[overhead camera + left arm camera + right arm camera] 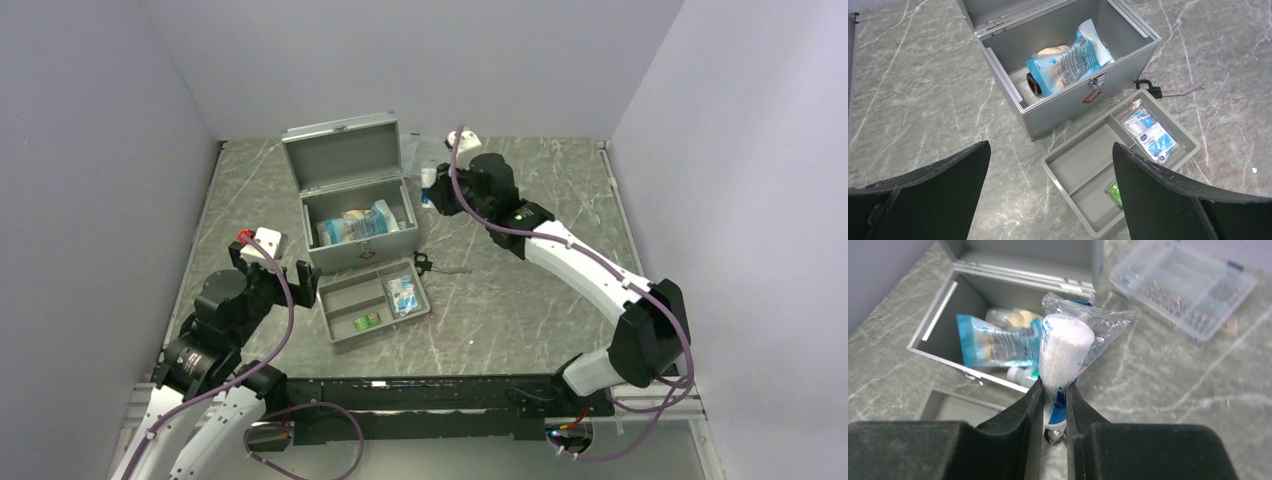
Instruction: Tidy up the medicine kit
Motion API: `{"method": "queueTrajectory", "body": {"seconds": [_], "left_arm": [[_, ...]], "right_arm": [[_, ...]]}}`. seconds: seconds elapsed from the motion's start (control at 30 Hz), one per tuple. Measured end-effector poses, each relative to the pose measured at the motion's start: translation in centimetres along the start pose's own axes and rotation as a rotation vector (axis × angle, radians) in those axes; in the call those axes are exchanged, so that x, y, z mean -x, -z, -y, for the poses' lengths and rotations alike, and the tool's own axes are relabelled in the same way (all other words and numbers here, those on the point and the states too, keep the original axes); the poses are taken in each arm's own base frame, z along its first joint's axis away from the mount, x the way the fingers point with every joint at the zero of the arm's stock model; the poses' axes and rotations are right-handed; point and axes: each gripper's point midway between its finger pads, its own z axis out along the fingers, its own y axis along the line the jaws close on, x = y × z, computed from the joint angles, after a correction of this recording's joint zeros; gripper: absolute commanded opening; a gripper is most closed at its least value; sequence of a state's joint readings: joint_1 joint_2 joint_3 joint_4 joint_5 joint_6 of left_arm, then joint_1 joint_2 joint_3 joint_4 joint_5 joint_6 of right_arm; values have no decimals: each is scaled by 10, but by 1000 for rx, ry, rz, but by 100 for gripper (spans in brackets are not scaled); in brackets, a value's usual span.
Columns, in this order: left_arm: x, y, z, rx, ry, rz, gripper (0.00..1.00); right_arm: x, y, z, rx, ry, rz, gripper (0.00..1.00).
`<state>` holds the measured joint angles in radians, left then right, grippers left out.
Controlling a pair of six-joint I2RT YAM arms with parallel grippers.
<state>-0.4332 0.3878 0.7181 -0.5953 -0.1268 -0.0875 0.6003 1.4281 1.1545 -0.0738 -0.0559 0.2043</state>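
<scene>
right fingers pinch gauze roll near open medicine kit; left fingers wide

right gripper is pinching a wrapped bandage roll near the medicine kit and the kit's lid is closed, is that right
Not quite: the lid of the medicine kit stands open, not closed, as the top external view shows. The rest holds: the right gripper is pinching the wrapped bandage roll near the kit.
</scene>
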Motion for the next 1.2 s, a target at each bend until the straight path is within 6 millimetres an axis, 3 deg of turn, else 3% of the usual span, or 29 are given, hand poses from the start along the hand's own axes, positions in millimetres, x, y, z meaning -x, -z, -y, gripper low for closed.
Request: {"method": "queueTrajectory", "body": {"seconds": [0.13,0.27,0.63,0.8,1.2], "left_arm": [[0,0,0,2,2,-1,99],[0,0,0,2,3,0,99],[1,1,0,2,3,6,99],[1,1,0,1,3,7,99],[1,1,0,1,4,7,99]], "right_arm": [[20,-17,-24,42,89,26,18],[23,-43,-37,59,167,8,19],[-15,-112,-36,-6,284,-169,14],[-33,-120,-34,-22,291,-235,15],[-53,-130,-30,-48,267,-334,18]]}}
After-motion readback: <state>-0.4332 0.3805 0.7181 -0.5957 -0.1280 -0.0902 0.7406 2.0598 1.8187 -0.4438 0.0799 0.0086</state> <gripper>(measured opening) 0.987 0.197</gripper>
